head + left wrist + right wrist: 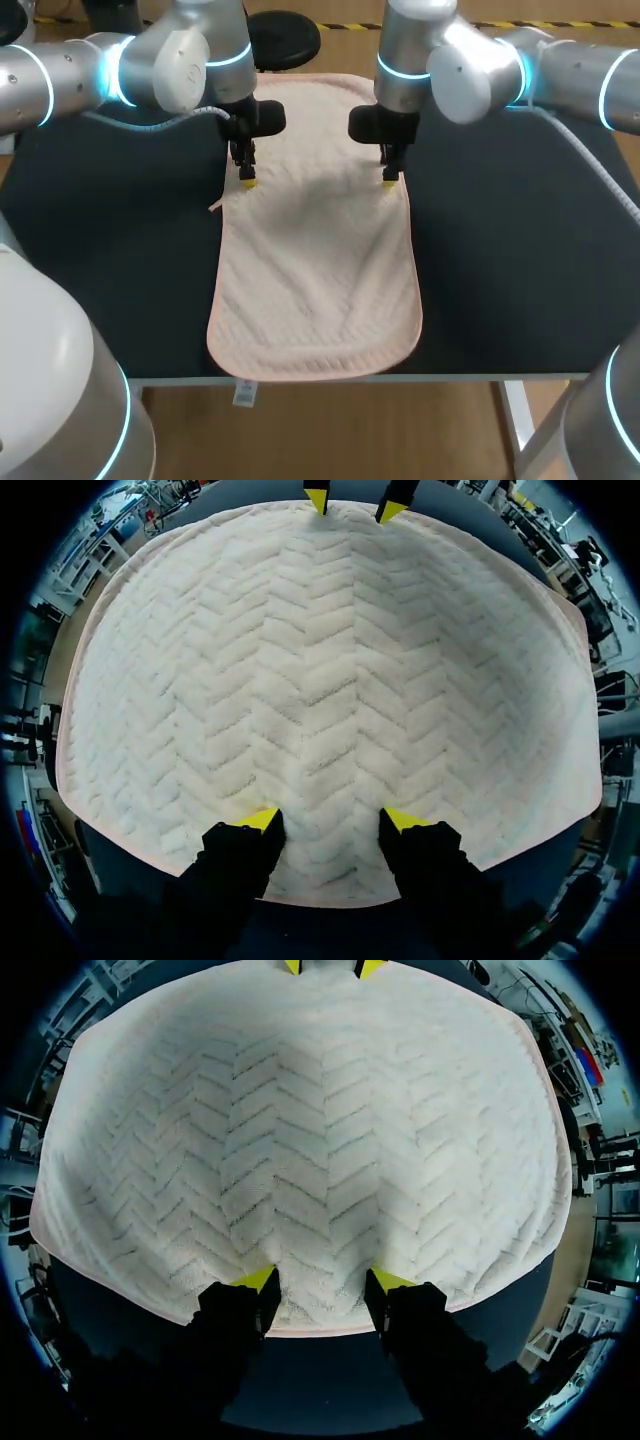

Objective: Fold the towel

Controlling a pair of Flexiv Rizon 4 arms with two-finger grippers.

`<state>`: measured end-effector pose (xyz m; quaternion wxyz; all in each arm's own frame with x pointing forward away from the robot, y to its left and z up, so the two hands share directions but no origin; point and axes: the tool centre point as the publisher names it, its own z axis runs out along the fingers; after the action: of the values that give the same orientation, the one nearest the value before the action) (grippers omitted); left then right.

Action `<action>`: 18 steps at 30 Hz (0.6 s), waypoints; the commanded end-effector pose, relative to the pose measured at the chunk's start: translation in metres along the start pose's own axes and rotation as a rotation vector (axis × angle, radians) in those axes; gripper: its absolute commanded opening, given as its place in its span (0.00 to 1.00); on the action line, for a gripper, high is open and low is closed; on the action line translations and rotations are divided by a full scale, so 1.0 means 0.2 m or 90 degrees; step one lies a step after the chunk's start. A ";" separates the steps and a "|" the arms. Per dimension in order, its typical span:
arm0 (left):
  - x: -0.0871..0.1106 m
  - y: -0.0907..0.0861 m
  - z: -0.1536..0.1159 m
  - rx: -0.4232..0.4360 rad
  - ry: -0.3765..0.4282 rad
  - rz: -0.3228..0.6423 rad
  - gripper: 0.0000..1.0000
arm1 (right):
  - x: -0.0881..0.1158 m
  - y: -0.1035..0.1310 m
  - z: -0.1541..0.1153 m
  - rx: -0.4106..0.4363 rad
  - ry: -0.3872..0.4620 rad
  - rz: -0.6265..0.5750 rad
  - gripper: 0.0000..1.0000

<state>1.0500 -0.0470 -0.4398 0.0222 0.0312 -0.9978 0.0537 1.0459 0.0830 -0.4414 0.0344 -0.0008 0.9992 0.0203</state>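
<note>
One towel (pixel 315 270), one left gripper (pixel 247 181), one right gripper (pixel 390 179).

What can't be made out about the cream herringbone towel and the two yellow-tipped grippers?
- Head view: cream herringbone towel, far corners behind the arms.
- Head view: whether left gripper and right gripper touch it, tips too small.
- Head view: small white tag at the towel's near edge, too small to read.

even overhead light noted; soft grey shadow cast on towel (pixel 315 280); mild glare seen on left arm (pixel 170 60) and right arm (pixel 470 75) shells.
</note>
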 end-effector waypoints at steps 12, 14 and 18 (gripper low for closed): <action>0.01 0.01 -0.08 0.054 -0.018 -0.003 0.00 | 0.02 -0.02 -0.11 -0.014 -0.014 -0.007 0.00; 0.01 0.02 -0.11 0.060 -0.025 -0.008 0.00 | 0.03 -0.03 -0.14 -0.022 -0.018 -0.008 0.00; 0.01 0.02 -0.16 0.061 -0.042 -0.010 0.00 | 0.04 -0.04 -0.21 -0.035 -0.027 -0.013 0.00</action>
<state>1.0592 -0.0443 -0.4207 -0.0017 0.0409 -0.9939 0.1021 1.0455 0.0834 -0.4140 0.0491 -0.0104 0.9978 0.0436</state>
